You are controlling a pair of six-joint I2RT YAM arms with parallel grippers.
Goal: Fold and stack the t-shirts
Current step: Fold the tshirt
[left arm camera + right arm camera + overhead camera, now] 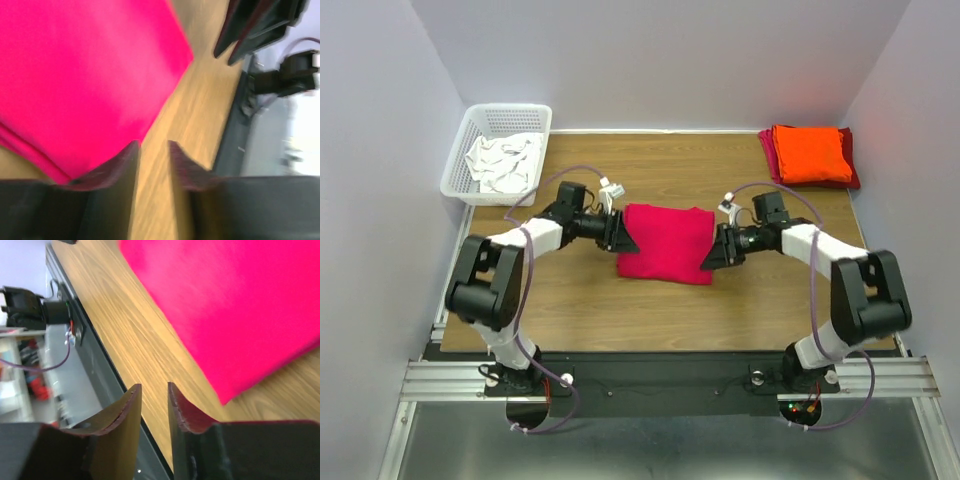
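A folded pinkish-red t-shirt lies flat in the middle of the wooden table. It fills the upper left of the left wrist view and the upper right of the right wrist view. My left gripper is at the shirt's left edge, open a little, with nothing between its fingers. My right gripper is at the shirt's right edge, open a little and empty. A folded orange t-shirt lies on a darker red t-shirt at the back right corner.
A white plastic basket with crumpled white cloth stands at the back left corner. White walls enclose the table on three sides. A black rail runs along the near edge.
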